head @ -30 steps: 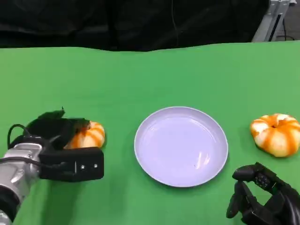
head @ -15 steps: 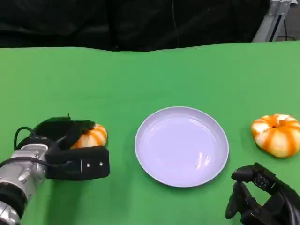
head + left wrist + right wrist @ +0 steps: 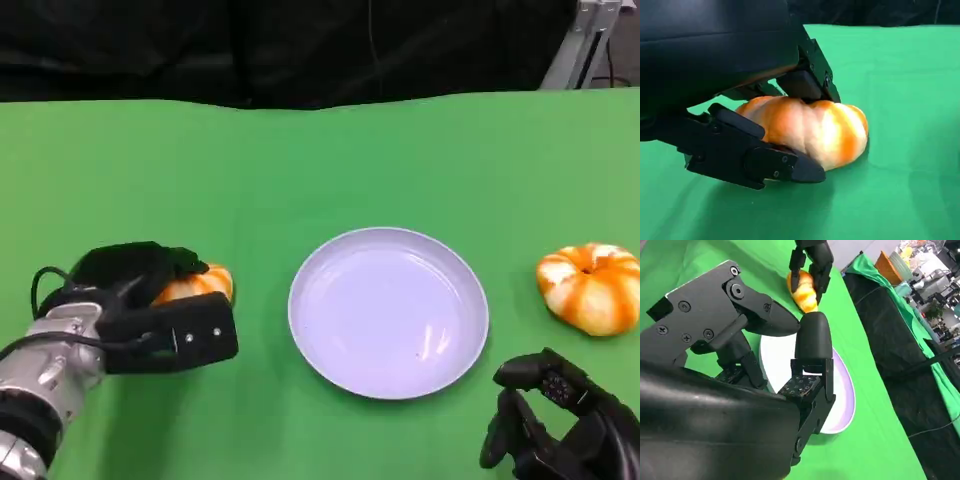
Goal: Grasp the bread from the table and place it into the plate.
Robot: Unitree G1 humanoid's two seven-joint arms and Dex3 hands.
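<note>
Bread [image 3: 810, 132] left of the plate [image 3: 388, 312] sits clamped in the left robot hand [image 3: 140, 295], ready for lifting; right robot hand [image 3: 560, 425] idles empty, fingers closed.

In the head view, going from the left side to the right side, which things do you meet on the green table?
Black left hand gripping an orange-and-white striped bread → round pale lavender plate → black right hand → second orange-and-white striped bread.

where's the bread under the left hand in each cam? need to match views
Head view: the bread sits at the left, partly covered by the left hand, left of the plate.
Left wrist view: centre, between the hand's fingers.
Right wrist view: near the top, beyond the plate, with the left hand's fingers over it.
Shared landmark in the head and right wrist views: the plate.
</note>
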